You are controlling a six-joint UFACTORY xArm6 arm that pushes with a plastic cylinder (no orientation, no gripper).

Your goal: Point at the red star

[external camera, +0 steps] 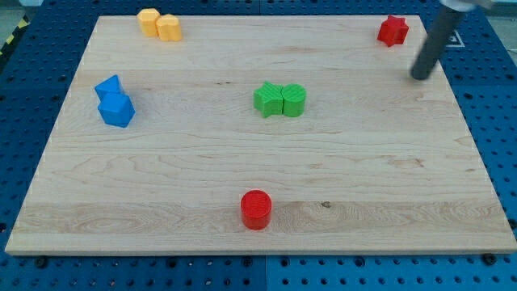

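Observation:
The red star (393, 31) lies at the view's top right corner of the wooden board (202, 178). My tip (420, 77) is the lower end of a dark rod coming down from the top right. It is moving low over the board a little below and to the right of the red star, apart from it.
Two yellow blocks (159, 24) touch at the top left. Two blue blocks (114, 102) touch at the left. A green star (268, 99) and a green rounded block (294, 100) touch at the centre. A red cylinder (256, 209) stands near the bottom edge.

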